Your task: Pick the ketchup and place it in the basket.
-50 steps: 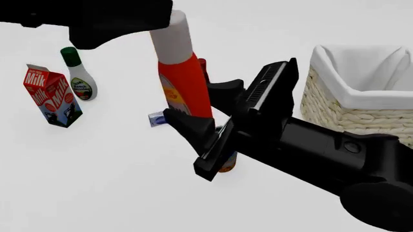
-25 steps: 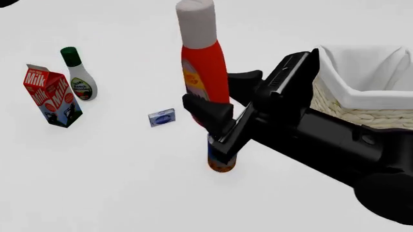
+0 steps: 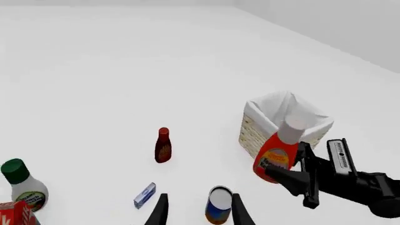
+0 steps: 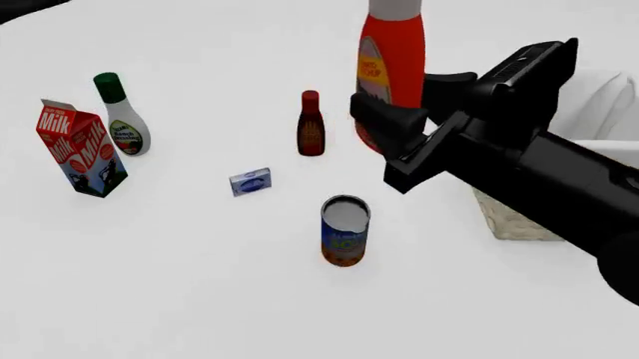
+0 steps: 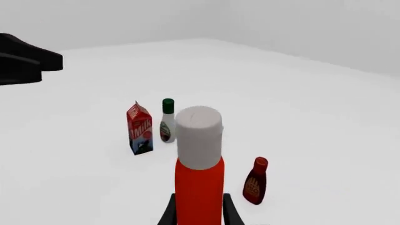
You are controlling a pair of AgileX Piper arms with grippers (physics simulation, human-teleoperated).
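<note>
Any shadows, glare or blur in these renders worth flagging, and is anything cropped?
Front view: flat, even light, only faint shadows beneath the can and milk carton; no glare; the ketchup cap is cut off at the frame's top. Left wrist view: slightly soft, basket weave indistinct. Right wrist view: sharp, the held ketchup fills the foreground, cropped at the bottom edge.

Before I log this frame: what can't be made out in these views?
- Basket: front view, mostly hidden behind the right arm; its inside is only partly seen. The left wrist view shows its lining but not the bottom.
- Ketchup: front view, cap cut off by the top edge; right wrist view, base cut off by the bottom edge.
- Right gripper: pads' contact hidden behind the bottle.
- Left gripper: only fingertips show, at the frame edge.
- Small box: print too small.
</note>
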